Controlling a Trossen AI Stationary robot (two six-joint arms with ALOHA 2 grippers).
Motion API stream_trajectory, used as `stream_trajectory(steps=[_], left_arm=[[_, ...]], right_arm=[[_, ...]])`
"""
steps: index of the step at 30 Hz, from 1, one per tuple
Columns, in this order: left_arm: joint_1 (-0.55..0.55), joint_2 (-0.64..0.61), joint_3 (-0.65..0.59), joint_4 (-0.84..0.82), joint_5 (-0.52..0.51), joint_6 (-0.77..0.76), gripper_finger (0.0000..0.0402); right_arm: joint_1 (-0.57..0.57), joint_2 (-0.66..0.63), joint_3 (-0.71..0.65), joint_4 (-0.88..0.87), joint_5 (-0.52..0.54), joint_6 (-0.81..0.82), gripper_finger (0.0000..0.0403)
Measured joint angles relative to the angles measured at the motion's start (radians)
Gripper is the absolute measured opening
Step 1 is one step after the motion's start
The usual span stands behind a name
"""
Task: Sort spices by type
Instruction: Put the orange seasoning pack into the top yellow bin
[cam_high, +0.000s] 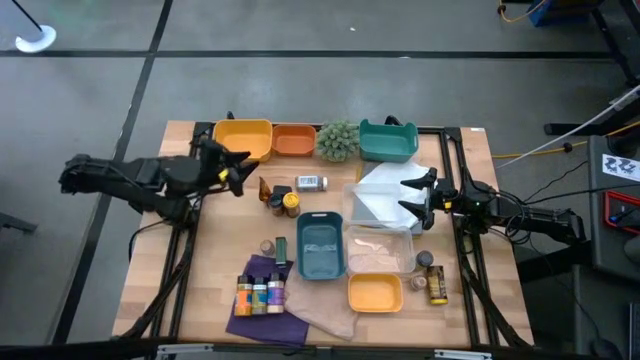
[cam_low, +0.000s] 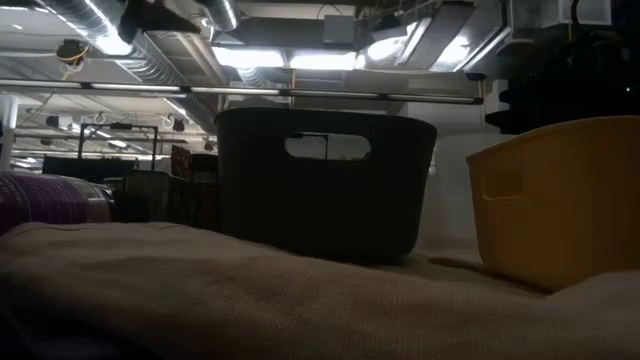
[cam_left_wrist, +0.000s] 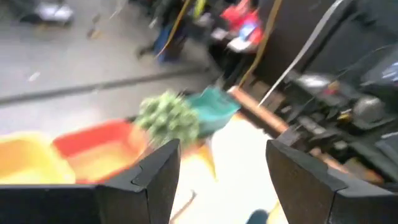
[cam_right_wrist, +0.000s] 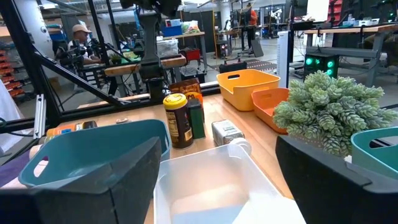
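Observation:
The spice jars stand in three groups. A yellow-lidded brown jar (cam_high: 290, 203) (cam_right_wrist: 176, 120), dark jars beside it and a white jar (cam_high: 311, 183) (cam_right_wrist: 227, 132) lying on its side sit in the middle of the table. Several small bottles (cam_high: 259, 294) stand in a row on a purple cloth near the front. Two dark jars (cam_high: 432, 275) stand on the near right. My left gripper (cam_high: 243, 172) (cam_left_wrist: 222, 149) is open and hovers near the yellow tray, left of the middle group. My right gripper (cam_high: 404, 197) (cam_right_wrist: 217, 143) is open above a white sheet (cam_high: 382, 195).
Along the far edge sit a yellow tray (cam_high: 243, 138), an orange tray (cam_high: 293, 140), a green spiky plant (cam_high: 338, 140) and a teal tray (cam_high: 388, 141). A teal bin (cam_high: 320, 245), a clear container (cam_high: 380, 250), a small yellow tray (cam_high: 375, 292) and a beige cloth (cam_high: 325, 312) fill the middle and front.

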Motion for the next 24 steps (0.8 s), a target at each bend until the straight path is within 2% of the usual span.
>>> stream_trajectory(steps=[2,5,11,24], left_arm=[[0.023,0.042,0.046,-0.124,0.019,-0.094,0.0221],[0.062,0.102,0.089,-0.276,0.109,-0.243,0.0221],[0.127,0.202,0.092,-0.439,0.314,-0.468,0.0221],[0.21,0.403,0.092,-0.481,0.342,-0.5,0.0221]], right_arm=[[0.0,0.0,0.0,0.0,0.0,0.0,0.0317],[0.0,0.0,0.0,0.0,0.0,0.0,0.0317],[0.0,0.0,0.0,0.0,0.0,0.0,0.0317],[0.0,0.0,0.0,-0.009,0.0,0.0,0.0317]])
